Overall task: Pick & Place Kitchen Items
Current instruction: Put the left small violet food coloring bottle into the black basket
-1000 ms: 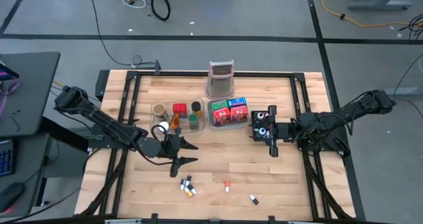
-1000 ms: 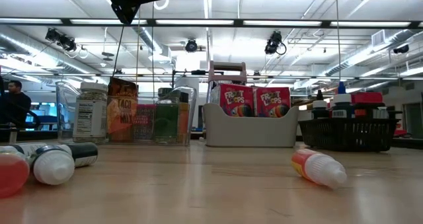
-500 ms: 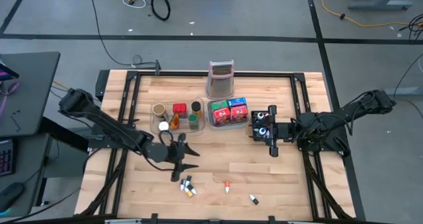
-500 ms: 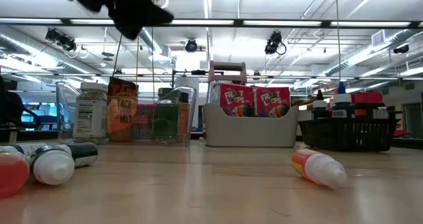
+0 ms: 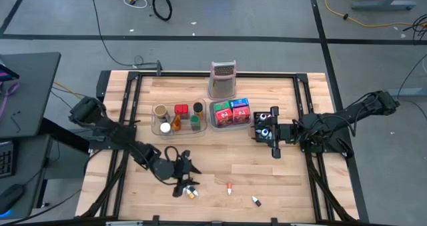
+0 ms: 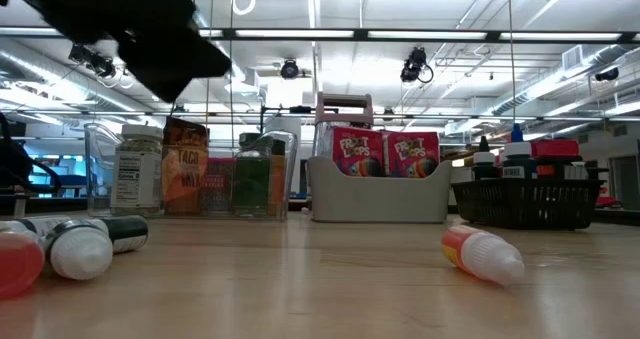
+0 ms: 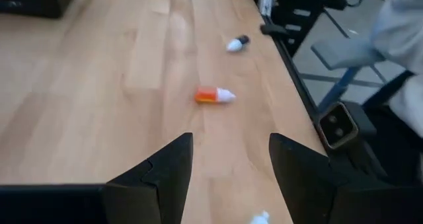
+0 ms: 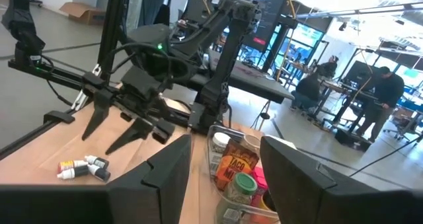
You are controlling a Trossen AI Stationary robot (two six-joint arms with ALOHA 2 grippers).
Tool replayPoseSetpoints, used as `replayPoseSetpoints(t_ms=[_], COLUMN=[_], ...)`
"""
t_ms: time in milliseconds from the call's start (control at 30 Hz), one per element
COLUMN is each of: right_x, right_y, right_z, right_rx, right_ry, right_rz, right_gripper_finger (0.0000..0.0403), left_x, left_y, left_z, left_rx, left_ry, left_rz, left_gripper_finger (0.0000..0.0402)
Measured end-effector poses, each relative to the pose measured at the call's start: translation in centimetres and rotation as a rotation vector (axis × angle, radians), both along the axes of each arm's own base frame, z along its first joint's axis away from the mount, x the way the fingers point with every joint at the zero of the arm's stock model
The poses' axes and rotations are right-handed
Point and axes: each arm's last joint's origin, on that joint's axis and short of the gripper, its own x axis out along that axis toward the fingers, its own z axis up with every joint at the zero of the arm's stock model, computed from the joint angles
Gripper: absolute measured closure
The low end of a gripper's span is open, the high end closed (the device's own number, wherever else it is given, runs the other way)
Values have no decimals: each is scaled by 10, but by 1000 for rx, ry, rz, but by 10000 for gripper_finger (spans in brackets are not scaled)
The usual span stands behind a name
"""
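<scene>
Several tiny capsule-like bottles lie on their sides near the table's near edge: a cluster (image 5: pixel 190 189), an orange one (image 5: pixel 229 188) and a black-and-white one (image 5: pixel 255 201). My left gripper (image 5: pixel 186 179) hovers open just over the cluster. In its wrist view (image 7: pixel 231 151) the orange capsule (image 7: pixel 213 96) lies ahead of the fingers. My right gripper (image 5: pixel 275 133) waits open at the black basket (image 5: pixel 261 126), and its wrist view (image 8: pixel 225 151) looks across at the left arm. Jars and packets stand in the clear tray (image 5: pixel 177 119), and cereal packets stand in the grey tray (image 5: pixel 230 113).
The tall metal grater (image 5: pixel 223 80) stands upright toward the far edge, behind the trays. Bare wood lies between the trays and the scattered capsules. People sit at desks in the room beyond the table (image 8: pixel 380 95).
My left gripper has moved toward the near edge and dropped lower, ending over the cluster of small bottles, and it has stayed open. The right arm and all the items have kept still.
</scene>
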Motion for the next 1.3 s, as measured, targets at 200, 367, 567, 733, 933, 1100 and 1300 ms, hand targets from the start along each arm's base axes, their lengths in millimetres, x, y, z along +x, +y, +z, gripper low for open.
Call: replayPoseSetpoints(t_ms=[200,367,567,733,933,1100,1300], right_x=[0,0,0,0,0,0,0], right_y=[0,0,0,0,0,0,0], right_z=[0,0,-1,-1,-1,-1,-1], right_rx=[0,-1,-2,-2,-2,-2,-2], right_ry=[1,2,7,6,6,6,6], right_rz=[0,0,0,0,0,0,0], right_gripper_finger=[209,209,209,209,209,209,209], left_x=[-8,-16,-29,-30,-30,-30,-32], left_y=[-9,-9,-6,-5,-5,-4,-7], left_z=[-2,-13,-28,-30,-30,-30,-29], left_rx=[-59,-185,-331,-377,-352,-326,-280], left_ry=[30,191,451,493,475,465,433], left_rz=[29,114,240,276,276,271,263], left_gripper_finger=[191,191,191,191,191,191,191])
